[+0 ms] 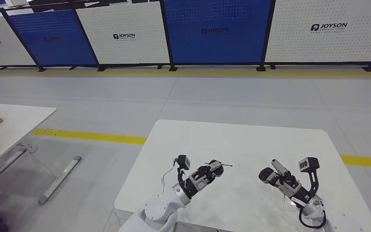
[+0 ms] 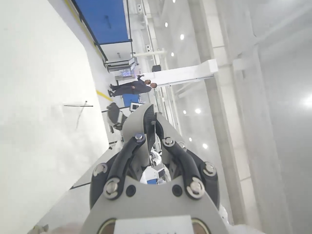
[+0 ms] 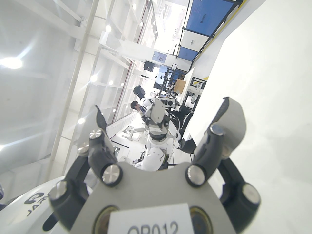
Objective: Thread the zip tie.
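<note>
Zip tie [image 1: 225, 165]: a thin black strip lying flat on the white table [image 1: 243, 139], toward 9 o'clock from the table's centre. In the top view it shows at the tip of the left gripper [image 1: 214, 168], with one end running out toward 3 o'clock. In the left wrist view the zip tie [image 2: 78, 105] lies on the table [image 2: 36, 74], apart from the fingertips. A paler line crosses it near one end; whether that is a shadow or a second strand cannot be told.

Left gripper [image 2: 150, 113]: fingers pressed together, with nothing seen between the pads.

Right gripper [image 1: 271, 171]: at 3 o'clock from the zip tie, well apart from it and above the table. In the right wrist view the right gripper [image 3: 163, 113] has its fingers spread wide and holds nothing.

Blue and white partition panels [image 1: 214, 29] stand at 12 o'clock beyond the table.
</note>
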Motion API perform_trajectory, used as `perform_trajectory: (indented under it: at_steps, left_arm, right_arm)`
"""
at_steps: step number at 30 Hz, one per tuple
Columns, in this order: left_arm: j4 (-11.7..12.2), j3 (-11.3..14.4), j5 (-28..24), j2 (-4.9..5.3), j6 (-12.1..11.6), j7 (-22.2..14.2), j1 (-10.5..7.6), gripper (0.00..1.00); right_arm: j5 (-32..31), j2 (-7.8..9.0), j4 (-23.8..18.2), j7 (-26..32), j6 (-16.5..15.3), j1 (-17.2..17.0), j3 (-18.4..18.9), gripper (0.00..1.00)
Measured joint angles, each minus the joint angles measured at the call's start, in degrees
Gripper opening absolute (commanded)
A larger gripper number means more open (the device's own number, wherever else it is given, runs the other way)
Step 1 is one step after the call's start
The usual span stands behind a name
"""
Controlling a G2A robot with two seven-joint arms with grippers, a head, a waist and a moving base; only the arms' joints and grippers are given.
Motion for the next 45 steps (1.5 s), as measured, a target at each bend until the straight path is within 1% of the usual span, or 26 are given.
perform_trajectory:
  at_steps: [5,7,8,19,20,22,24,27,29,31,43,45]
  left_arm:
    - [8.1,4.2,2.7,-1.12,-1.2,3.5,-3.93,0.00]
    - [10.1,5.3,2.5,-1.45,-1.6,3.9,-5.00,0.00]
    - [10.5,5.6,2.4,-1.53,-1.7,3.9,-5.20,0.00]
    - [10.4,5.5,2.4,-1.51,-1.6,3.9,-5.15,0.00]
    - [10.4,5.6,2.8,-1.50,-1.4,3.9,-5.22,0.00]
    - [10.4,5.9,4.5,-1.43,-0.3,3.8,-5.49,0.00]
    - [10.3,6.3,7.0,-1.25,1.3,2.6,-5.76,0.00]
    - [9.8,6.6,9.9,-0.84,3.6,-0.4,-5.73,0.00]
    - [9.3,6.5,9.7,-0.62,4.3,-2.6,-5.46,0.00]
    - [9.2,6.5,9.4,-0.59,4.4,-3.0,-5.38,0.00]
    - [9.2,6.5,9.4,-0.60,4.3,-2.9,-5.39,0.00]
    - [9.2,6.5,9.4,-0.60,4.3,-2.9,-5.39,0.00]
  right_arm:
    - [0.0,0.00,0.0,0.0,0.0,0.0,0.0,1.00]
    - [0.0,0.00,0.0,0.0,0.0,0.0,0.0,1.00]
    - [0.0,0.00,0.0,0.0,0.0,0.0,0.0,1.00]
    - [0.0,0.00,0.0,0.0,0.0,0.0,0.0,1.00]
    - [0.0,0.00,0.0,0.0,0.0,0.0,0.0,1.00]
    - [0.0,0.00,0.0,0.0,0.0,0.0,0.0,1.00]
    - [0.0,0.00,0.0,0.0,0.0,0.0,0.0,1.00]
    - [0.0,0.00,0.0,0.0,0.0,0.0,0.0,1.00]
    - [0.0,0.00,0.0,0.0,0.0,0.0,0.0,1.00]
    - [0.0,0.00,0.0,0.0,0.0,0.0,0.0,1.00]
    - [0.0,0.00,0.0,0.0,0.0,0.0,0.0,1.00]
    - [-0.8,0.02,-0.5,-0.1,0.1,0.0,0.1,1.00]
